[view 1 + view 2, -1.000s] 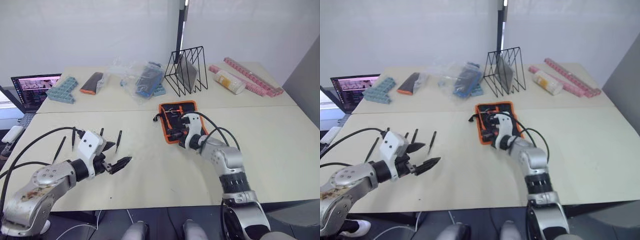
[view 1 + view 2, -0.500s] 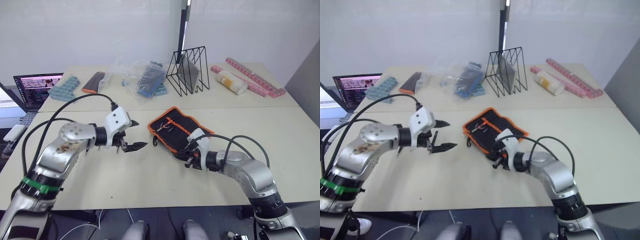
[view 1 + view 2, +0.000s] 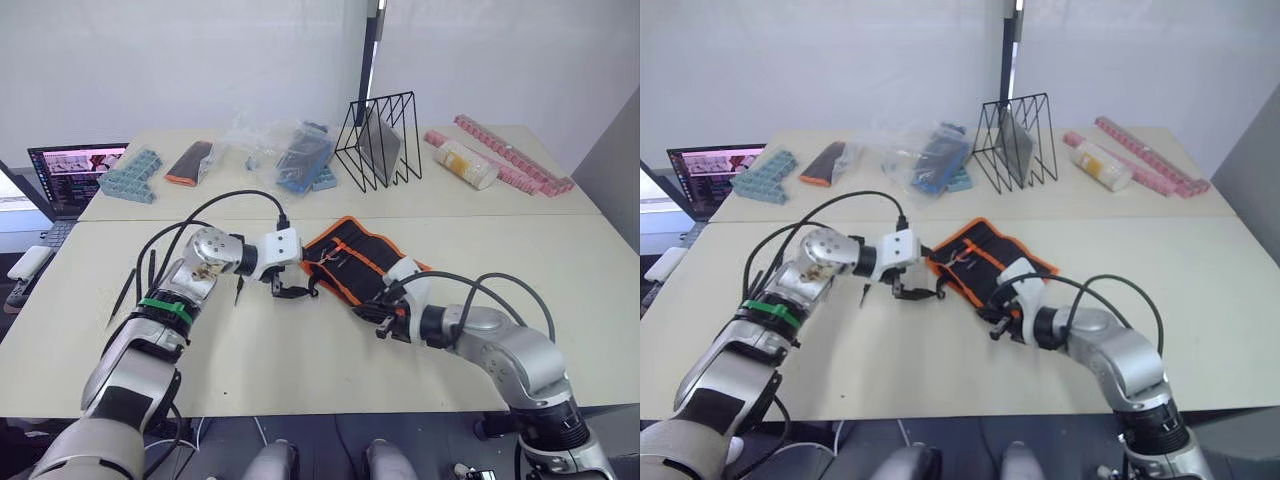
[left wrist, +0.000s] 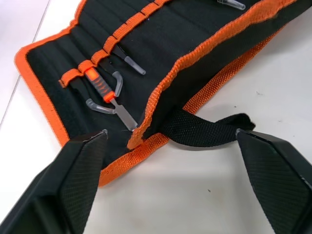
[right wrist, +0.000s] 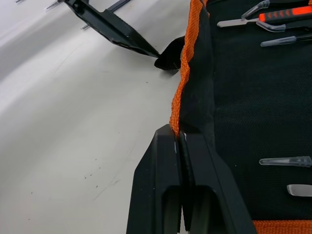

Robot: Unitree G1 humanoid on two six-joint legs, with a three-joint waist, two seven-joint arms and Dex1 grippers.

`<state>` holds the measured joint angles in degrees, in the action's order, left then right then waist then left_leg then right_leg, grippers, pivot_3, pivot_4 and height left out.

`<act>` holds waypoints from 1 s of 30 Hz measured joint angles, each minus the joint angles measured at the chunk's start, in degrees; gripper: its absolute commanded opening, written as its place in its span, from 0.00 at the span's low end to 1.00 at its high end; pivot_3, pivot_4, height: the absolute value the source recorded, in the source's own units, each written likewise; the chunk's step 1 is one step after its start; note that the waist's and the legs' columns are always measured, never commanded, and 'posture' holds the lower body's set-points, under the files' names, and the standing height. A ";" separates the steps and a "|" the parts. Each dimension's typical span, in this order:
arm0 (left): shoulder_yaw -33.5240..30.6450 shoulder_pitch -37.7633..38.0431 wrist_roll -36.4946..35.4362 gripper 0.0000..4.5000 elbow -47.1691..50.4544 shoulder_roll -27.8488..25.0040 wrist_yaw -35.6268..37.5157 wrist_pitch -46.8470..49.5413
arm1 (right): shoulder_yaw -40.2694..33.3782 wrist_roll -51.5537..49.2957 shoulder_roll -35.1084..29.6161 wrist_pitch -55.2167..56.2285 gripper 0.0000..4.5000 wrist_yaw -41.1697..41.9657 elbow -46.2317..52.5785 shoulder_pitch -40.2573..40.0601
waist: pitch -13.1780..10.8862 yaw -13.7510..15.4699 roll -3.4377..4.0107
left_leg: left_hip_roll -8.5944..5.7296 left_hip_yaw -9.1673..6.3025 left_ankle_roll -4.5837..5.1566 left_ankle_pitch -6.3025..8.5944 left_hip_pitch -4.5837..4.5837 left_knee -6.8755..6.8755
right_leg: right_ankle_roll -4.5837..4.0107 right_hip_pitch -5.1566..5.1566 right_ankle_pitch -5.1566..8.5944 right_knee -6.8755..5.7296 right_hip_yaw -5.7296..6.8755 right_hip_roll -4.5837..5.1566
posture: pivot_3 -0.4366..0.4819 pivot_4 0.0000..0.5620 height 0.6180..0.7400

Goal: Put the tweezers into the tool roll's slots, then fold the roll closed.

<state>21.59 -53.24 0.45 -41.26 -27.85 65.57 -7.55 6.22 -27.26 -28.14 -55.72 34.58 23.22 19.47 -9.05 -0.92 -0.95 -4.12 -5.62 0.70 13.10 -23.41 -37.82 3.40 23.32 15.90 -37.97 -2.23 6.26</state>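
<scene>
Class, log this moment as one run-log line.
left tool: open by strap | right tool: shut on tool roll edge | tweezers: on table

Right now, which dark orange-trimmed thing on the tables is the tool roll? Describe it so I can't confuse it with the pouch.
On the near beige table, look in front of the black wire rack: the black fabric tool roll lies open between the left gripper and the right gripper. Unlike the small dark pouch with one orange end at the far left, it has orange edging all round and tools in stitched slots.

left claw [image 3: 291,292] spread, right claw [image 3: 377,318] pinched
</scene>
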 measured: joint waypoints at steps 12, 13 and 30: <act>-2.69 -1.17 -0.27 0.00 -2.62 1.49 5.43 -1.08 | -1.04 -0.48 -2.46 -0.01 0.00 -0.61 1.82 -1.74 | -0.01 -0.03 -0.02 | -0.02 0.00 0.00 0.00 0.01 -0.05 | 0.00 -0.03 0.00 -0.03 -0.01 0.01 | 0.48 0.27 1.00; -2.69 -1.17 -0.25 0.00 -2.62 1.52 5.62 -1.09 | -1.09 -0.48 -2.85 0.02 0.00 -0.36 1.80 -1.64 | -0.01 -0.04 -0.02 | -0.01 0.00 0.00 0.00 0.01 -0.05 | 0.01 -0.03 0.00 -0.03 -0.01 0.01 | 0.48 0.27 1.00; -1.28 8.65 6.30 0.00 6.21 -0.87 0.58 -9.65 | 5.55 2.86 -8.42 5.31 0.00 4.57 2.16 -2.83 | -0.01 0.06 -0.02 | 0.03 -0.01 0.00 0.00 0.09 -0.06 | 0.00 -0.08 0.00 -0.04 -0.03 0.02 | 0.48 0.27 1.00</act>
<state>20.31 -44.59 6.74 -35.05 -28.72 66.15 -17.19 11.77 -24.40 -36.56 -50.41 39.15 25.38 16.64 -9.06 -0.86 -0.97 -4.09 -5.63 0.71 13.10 -23.31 -37.88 3.40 23.24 15.90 -38.01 -2.26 6.28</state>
